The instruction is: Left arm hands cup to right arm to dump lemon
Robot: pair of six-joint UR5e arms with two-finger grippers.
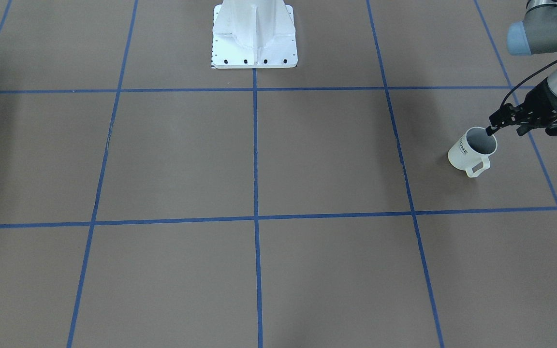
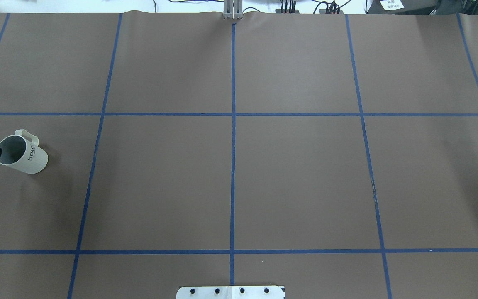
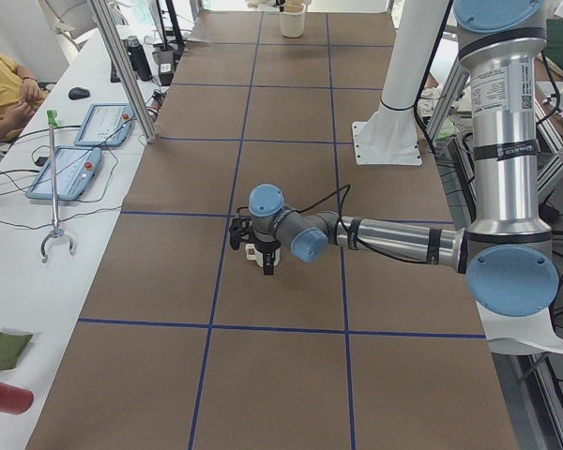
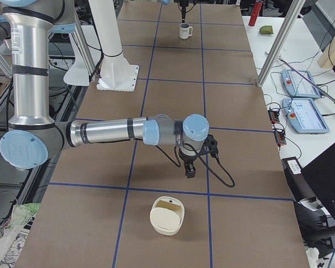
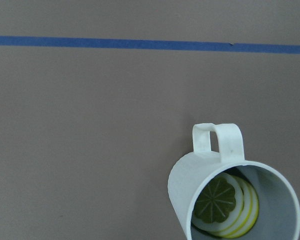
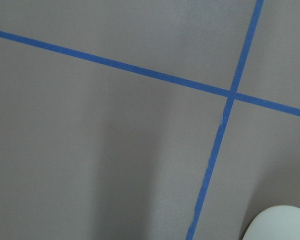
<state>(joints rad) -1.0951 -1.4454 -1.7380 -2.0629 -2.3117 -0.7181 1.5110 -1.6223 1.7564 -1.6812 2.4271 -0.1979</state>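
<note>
Starting to close on the cup's rim, my left claw [image 1: 491,129] has its jaws still wide open around the thin wall, away from the handle [image 5: 218,137]. I judge that grip is chosen to leave the handle and body free for my other claw to take. The cup sits upright far out on my left side of the table [image 2: 239,187], mouth up so nothing spills. Its base is resting on the brown surface. Inside lie the lemon slices [image 5: 216,201], stacked and leaning against the grey wall. One shows its face, and by the rims behind it I count about three, though I cannot be sure. There is one cup, with one handle pointing away from my base [image 1: 254,34]. My left arm [image 3: 394,241] reaches out low and long to get there. My right arm [image 4: 111,132] is stretched out well apart from it, toward the other end. It carries my right claw [image 4: 190,169] pointing down, near a single pale container [image 4: 167,216]. That container is probably where the lemon is meant to land, which would explain the arm waiting there. Whether that right claw is open or closed, I cannot tell from the side view alone.
</note>
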